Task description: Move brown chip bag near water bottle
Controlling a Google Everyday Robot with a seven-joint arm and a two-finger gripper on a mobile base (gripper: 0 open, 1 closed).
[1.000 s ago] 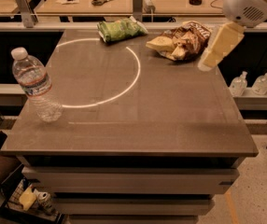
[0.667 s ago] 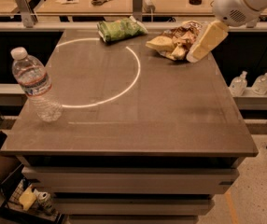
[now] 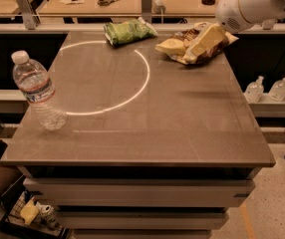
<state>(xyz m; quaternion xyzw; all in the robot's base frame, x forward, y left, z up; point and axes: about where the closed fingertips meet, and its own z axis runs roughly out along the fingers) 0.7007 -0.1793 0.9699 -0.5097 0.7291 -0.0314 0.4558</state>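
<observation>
Am swinging gripper (image 3: 202, 40) in from worktop (image 3: 182, 128) edge, now reaching over brown chip bag (image 3: 182, 35); cannot tell if clamped. Bag staying put, water bottle (image 3: 35, 91) well apart.

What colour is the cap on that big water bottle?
White; the camera view shows it on the water bottle. The gripper is at the brown chip bag.

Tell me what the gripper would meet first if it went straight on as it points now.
Most likely the brown chip bag: the gripper, at the far right corner of the table, points down-left onto it. Whether it touches the bag is unclear from this view.
</observation>
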